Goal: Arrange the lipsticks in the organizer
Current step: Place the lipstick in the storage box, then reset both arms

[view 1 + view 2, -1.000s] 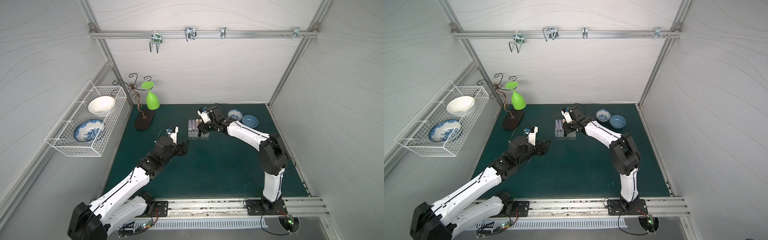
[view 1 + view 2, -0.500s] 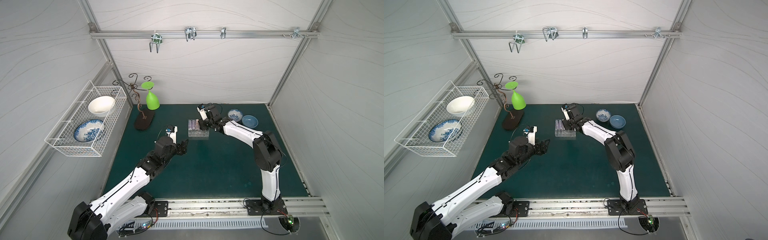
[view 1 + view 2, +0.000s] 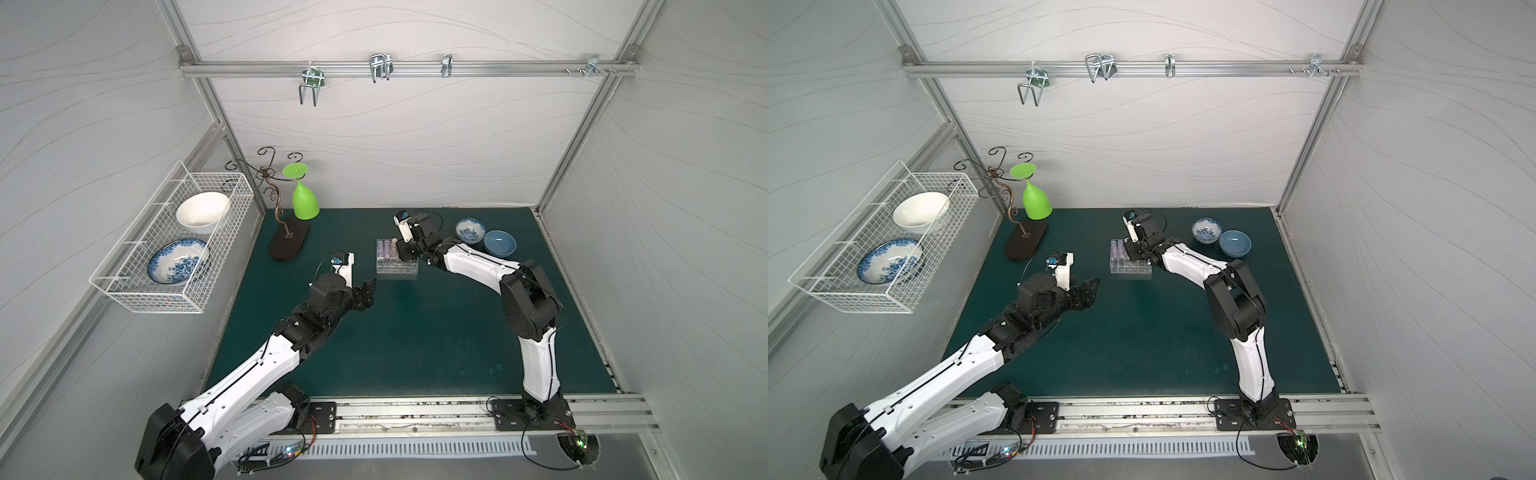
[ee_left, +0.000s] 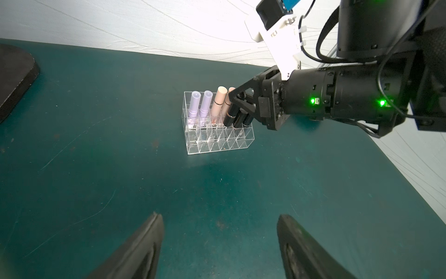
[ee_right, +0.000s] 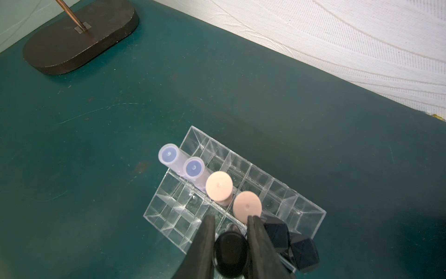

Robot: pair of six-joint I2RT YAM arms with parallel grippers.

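My right end effector [image 5: 231,218], clamped on a tilted black lipstick [image 5: 230,253], has only nudged its aim over the organizer [image 5: 311,212]: insertion unfinished. My left end effector [image 4: 219,216] hangs open, empty.

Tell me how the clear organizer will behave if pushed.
Probably light and apt to slide: the organizer is thin clear plastic, mostly empty cells. Possibly tippy: the lilac lipsticks stand well above its rim. Likely rigid, not floppy.

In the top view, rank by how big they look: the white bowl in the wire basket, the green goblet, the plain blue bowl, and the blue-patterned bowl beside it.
1. white bowl, though raised nearer the camera.
2. green goblet.
3. plain blue bowl and blue-patterned bowl: alike.
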